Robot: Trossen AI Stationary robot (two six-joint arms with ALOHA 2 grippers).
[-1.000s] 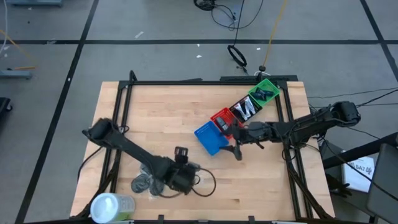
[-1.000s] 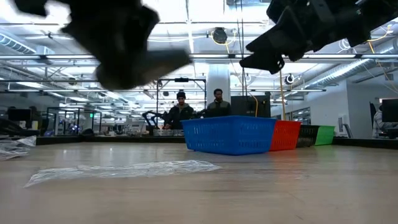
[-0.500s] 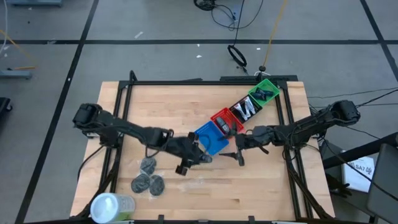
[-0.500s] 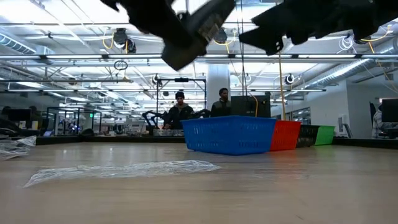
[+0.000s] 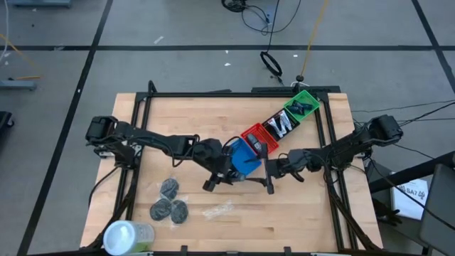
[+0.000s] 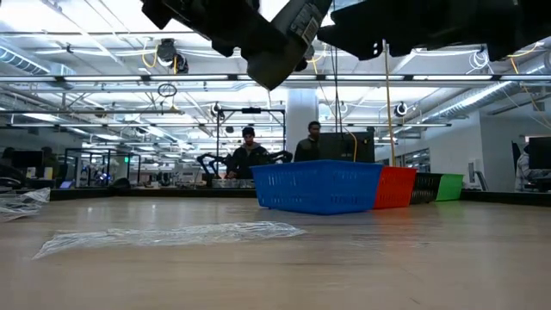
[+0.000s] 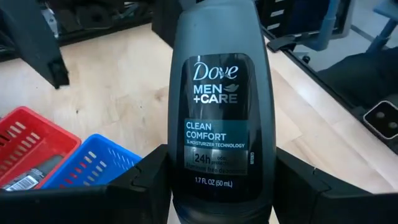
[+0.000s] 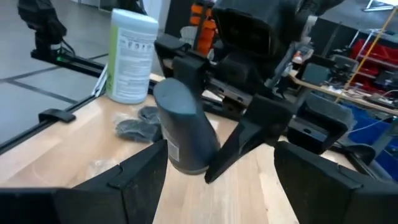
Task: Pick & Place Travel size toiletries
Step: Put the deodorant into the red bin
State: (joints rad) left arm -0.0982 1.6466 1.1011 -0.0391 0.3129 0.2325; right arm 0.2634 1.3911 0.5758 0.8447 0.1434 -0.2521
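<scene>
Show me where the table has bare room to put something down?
The wide bare wood between the blue bin and the table's far-left edge is free. So is the near-right corner. It's crowded near-left, around the three dark discs, clear wrapper and green container, and along the bin row.

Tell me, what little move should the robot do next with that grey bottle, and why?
Probably carry it a little farther over the blue basket. The left gripper holds the grey bottle in the air, just beside the basket's edge, not yet above its opening. The right gripper waits open close by, so a handover might come instead.
</scene>
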